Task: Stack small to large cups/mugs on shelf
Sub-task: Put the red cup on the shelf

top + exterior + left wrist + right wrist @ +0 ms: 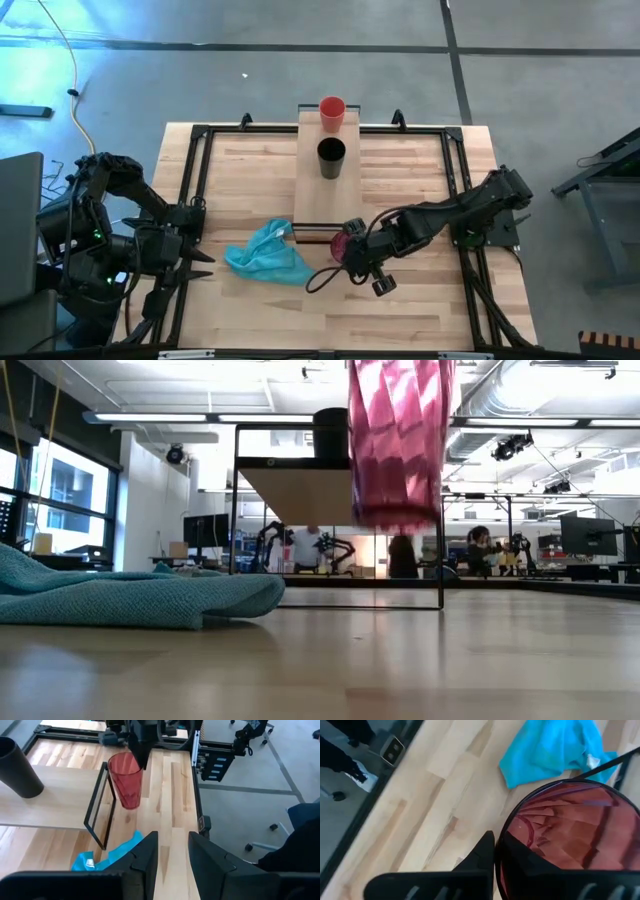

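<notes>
Right gripper (352, 252) pinches the rim of the pink cup (343, 243); in the right wrist view one finger (480, 851) sits outside the wall, the other presumably inside, so the jaws clamp the wall itself. Likely a rim grip to leave the base free for setting down or nesting. The cup hangs upright and clear of the table (400, 660) in the low view, with no contact below it.

From above, the pink cup is at about 5 o'clock of table centre, just off the near end of the shelf (320, 195), beside its black frame (97, 810). It is held off to the side, probably because the plank is raised and the cup must go up and over the frame.

Black cup (331, 158) stands upright mid-shelf at about 12 o'clock of the pink cup. Orange cup (332, 111) stands at the far end, further along 12 o'clock, apart from the black one. So the shelf order runs small, medium, with the near end left open for the largest. My read: two of three placed, the last in transit.

Blue cloth (268, 256) lies crumpled at 9 o'clock of the pink cup, near but not touching; not in the path.

Left gripper (170, 847) waits at the table's 9 o'clock edge, jaws spread and holding nothing.

Risk: the cup wall clipping the frame on the way in.
</notes>
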